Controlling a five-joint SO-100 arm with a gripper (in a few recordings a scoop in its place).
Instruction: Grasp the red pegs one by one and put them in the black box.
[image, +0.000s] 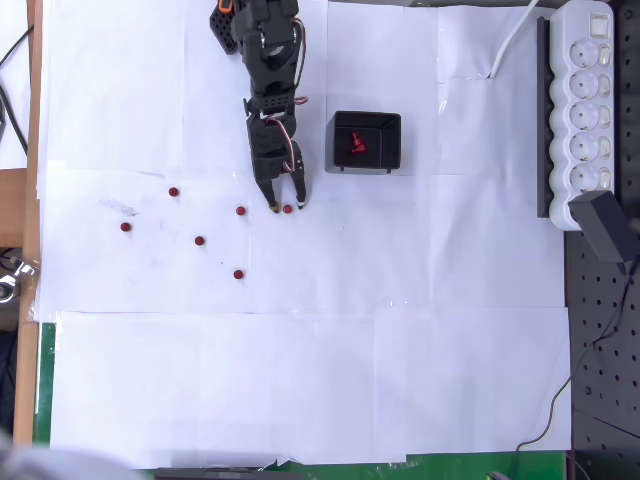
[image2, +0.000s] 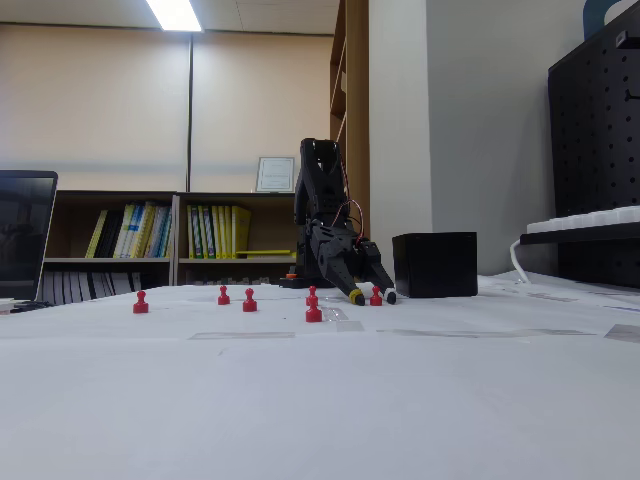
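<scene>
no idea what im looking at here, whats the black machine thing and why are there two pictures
The black machine is a small robot arm; its two-finger gripper is its hand. One picture looks straight down from above, the other from table level. Six red pegs stand on the white paper, one between the open fingers but not lifted. More red lies inside the black box, too jumbled to count. A white power strip sits at the overhead view's right edge.

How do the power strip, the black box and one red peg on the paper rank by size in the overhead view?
1. The white power strip, clearly the longest.
2. The black box.
3. A red peg, just a dot; the loose pegs all look alike in size.
</scene>
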